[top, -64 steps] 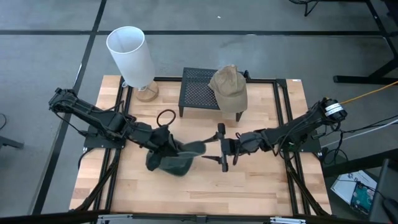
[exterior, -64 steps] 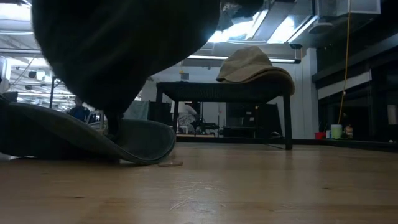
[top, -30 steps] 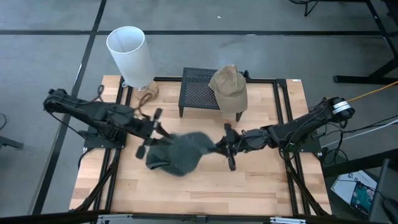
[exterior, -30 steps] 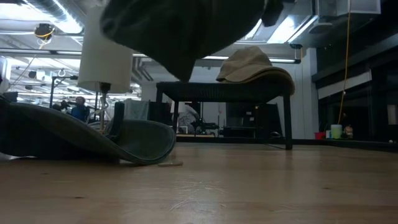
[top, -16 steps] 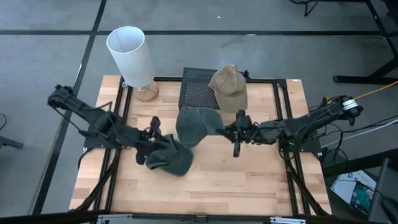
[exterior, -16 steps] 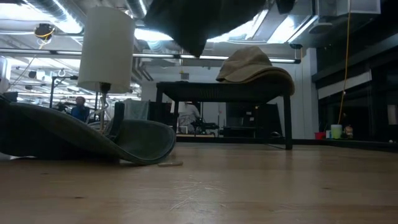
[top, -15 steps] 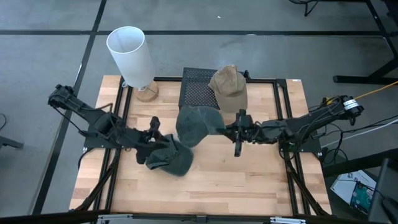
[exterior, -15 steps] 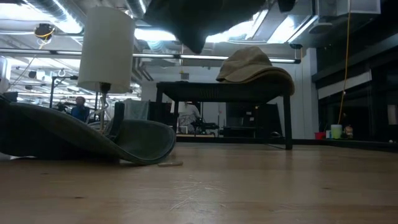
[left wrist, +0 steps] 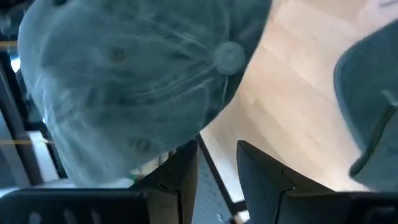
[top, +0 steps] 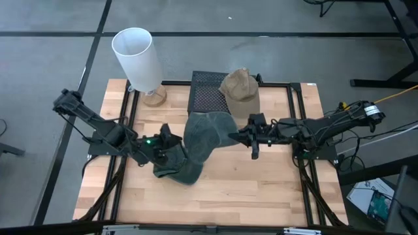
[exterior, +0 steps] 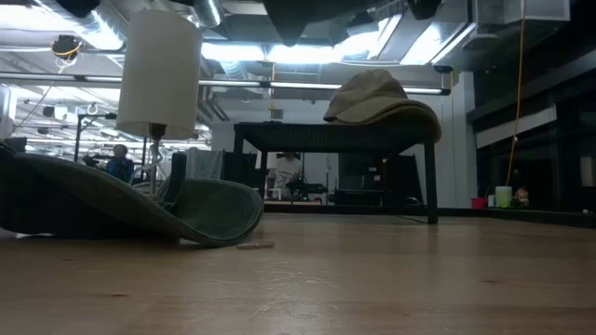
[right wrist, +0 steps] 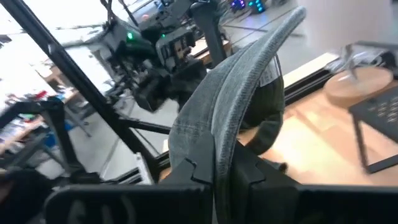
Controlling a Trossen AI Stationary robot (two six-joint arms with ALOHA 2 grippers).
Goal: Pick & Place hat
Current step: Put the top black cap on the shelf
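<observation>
A dark green hat (top: 201,134) hangs in the air over the table's middle, with my right gripper (top: 235,136) shut on its brim; only its lower edge (exterior: 307,14) shows in the low view. A second dark green hat (top: 177,168) lies on the table below it, brim (exterior: 223,209) on the wood. A tan hat (top: 240,91) sits on the black mesh stand (top: 208,99). My left gripper (top: 164,139) stands open just above the lying hat's far-left side, fingers (left wrist: 261,180) apart with nothing between them, facing the lifted hat's crown (left wrist: 124,81). My right gripper pinches the lifted hat's brim (right wrist: 221,130) between its two fingers, which meet the brim edge-on. The fingers point level, coming from the table's right side. The hat is clear of the table and the other hat, crown toward the table's left.
A white-shaded lamp (top: 137,55) stands at the far left corner on a wooden base. The mesh stand's left half is bare. Black frame rails (top: 297,117) run along the table's sides. Bare wood lies along the near edge.
My right gripper has risen and drawn toward the far right with the hat, which it has taken from my left gripper and which now hangs near the stand. My left gripper has rolled about its own line and moved level toward the table's far side.
</observation>
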